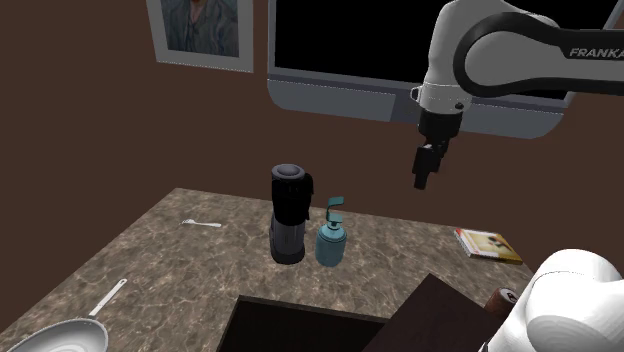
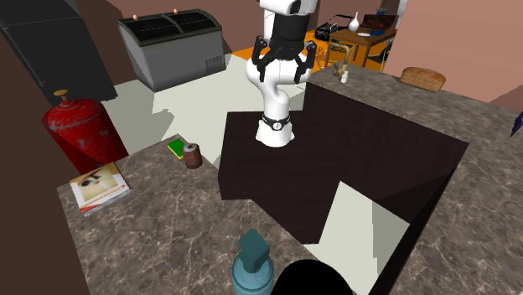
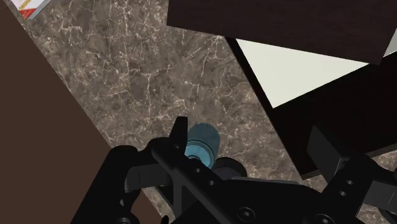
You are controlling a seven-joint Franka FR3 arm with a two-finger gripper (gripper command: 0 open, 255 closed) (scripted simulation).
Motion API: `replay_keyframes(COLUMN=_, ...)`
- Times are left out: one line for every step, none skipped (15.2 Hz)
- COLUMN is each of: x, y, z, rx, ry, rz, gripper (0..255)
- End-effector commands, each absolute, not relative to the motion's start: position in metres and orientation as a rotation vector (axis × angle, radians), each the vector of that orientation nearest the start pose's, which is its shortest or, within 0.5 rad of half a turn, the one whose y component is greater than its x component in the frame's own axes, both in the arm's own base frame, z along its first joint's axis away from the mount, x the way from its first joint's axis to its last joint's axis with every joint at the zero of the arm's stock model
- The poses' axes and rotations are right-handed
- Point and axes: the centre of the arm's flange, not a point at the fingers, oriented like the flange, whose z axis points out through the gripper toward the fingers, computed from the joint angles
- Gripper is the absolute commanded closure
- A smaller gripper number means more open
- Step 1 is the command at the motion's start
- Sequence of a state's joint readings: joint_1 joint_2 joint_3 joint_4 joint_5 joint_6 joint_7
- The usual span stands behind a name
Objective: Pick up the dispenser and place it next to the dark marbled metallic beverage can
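So we're at the reach stage by my read: nothing grabbed yet. The pincer (image 1: 424, 178) hangs high above the tabletop (image 1: 180, 262), fingers spread wide with nothing between them. The teal dispenser (image 1: 332, 240) stands upright on the marbled top, just beside a taller black appliance (image 1: 289, 215) and near the edge of the dark sink recess (image 1: 300, 325).

I'd say the next move needs a drop straight down with the fingers straddling the dispenser's body. The approach has to keep clear of that black appliance, since there isn't much room on that side. After the squeeze it needs a lift and a carry over to the can (image 2: 193, 156), which sits well apart from the dispenser, over by the arm's stand.

On what each view gives you:
- The shoulder view shows how far up the pincer is, and how close the appliance stands to the dispenser.
- The second exterior view faces the arm. There you see the spread fingers head-on, the whole can with a green pad (image 2: 175, 148) just beside it, and a booklet (image 2: 99, 186) nearby. In the shoulder view the can just peeks out past the white arm base.
- The wrist view looks down on the dispenser's top, closer to one finger than centred in the gap, so I reckon it needs some lining up.
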State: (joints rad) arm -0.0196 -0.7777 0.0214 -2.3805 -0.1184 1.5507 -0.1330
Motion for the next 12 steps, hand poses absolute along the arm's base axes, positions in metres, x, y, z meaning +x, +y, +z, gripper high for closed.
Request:
replay_keyframes(x=0.306, y=-0.011, z=0.576, rx=-3.263, ry=-0.211, rz=0.1, gripper=0)
replay_keyframes(x=0.31, y=-0.019, z=0.566, rx=-3.254, ry=-0.242, rz=0.083, gripper=0)
replay_keyframes(x=0.314, y=-0.026, z=0.557, rx=-3.245, ry=-0.272, rz=0.065, gripper=0)
replay_keyframes(x=0.318, y=-0.034, z=0.547, rx=-3.235, ry=-0.303, rz=0.047, gripper=0)
replay_keyframes(x=0.323, y=-0.042, z=0.538, rx=-3.225, ry=-0.333, rz=0.03, gripper=0)
replay_keyframes(x=0.328, y=-0.049, z=0.528, rx=-3.215, ry=-0.363, rz=0.012, gripper=0)
replay_keyframes(x=0.333, y=-0.056, z=0.518, rx=-3.204, ry=-0.393, rz=-0.005, gripper=0)
replay_keyframes(x=0.338, y=-0.063, z=0.509, rx=-3.193, ry=-0.423, rz=-0.022, gripper=0)
replay_keyframes(x=0.344, y=-0.07, z=0.499, rx=-3.181, ry=-0.453, rz=-0.04, gripper=0)
replay_keyframes(x=0.35, y=-0.077, z=0.49, rx=-3.169, ry=-0.482, rz=-0.057, gripper=0)
replay_keyframes(x=0.356, y=-0.083, z=0.48, rx=-3.157, ry=-0.511, rz=-0.074, gripper=0)
replay_keyframes(x=0.362, y=-0.09, z=0.47, rx=-3.145, ry=-0.54, rz=-0.091, gripper=0)
